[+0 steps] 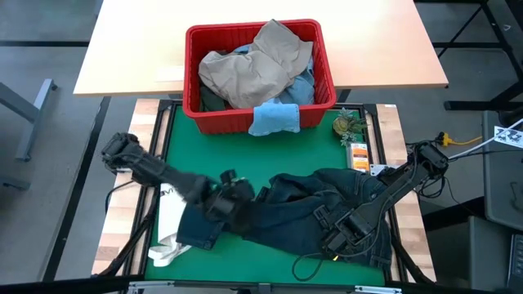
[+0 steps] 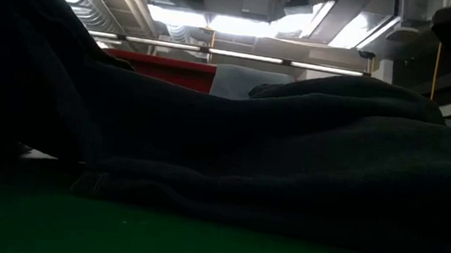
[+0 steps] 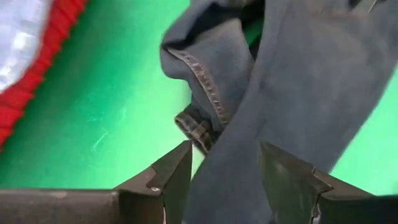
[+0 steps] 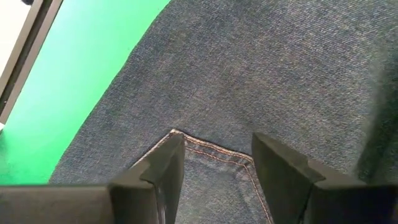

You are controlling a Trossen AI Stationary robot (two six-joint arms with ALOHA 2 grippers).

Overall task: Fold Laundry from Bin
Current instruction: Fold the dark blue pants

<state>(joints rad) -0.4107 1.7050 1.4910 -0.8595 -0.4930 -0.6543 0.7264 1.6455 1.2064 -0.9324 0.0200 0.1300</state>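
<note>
Dark navy jeans (image 1: 319, 214) sprawled across the green mat (image 1: 245, 155), just in front of the red bin (image 1: 260, 110). Left gripper (image 3: 224, 180) hovered spread astride one fold; right gripper (image 4: 217, 171) hung parted over a pocket.

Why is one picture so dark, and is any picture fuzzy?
Low view: the dark jeans lie close and block the light; only the ceiling lamps glare. High view: evenly lit. Left wrist view: the jeans' hem looks soft and smeared.
</note>
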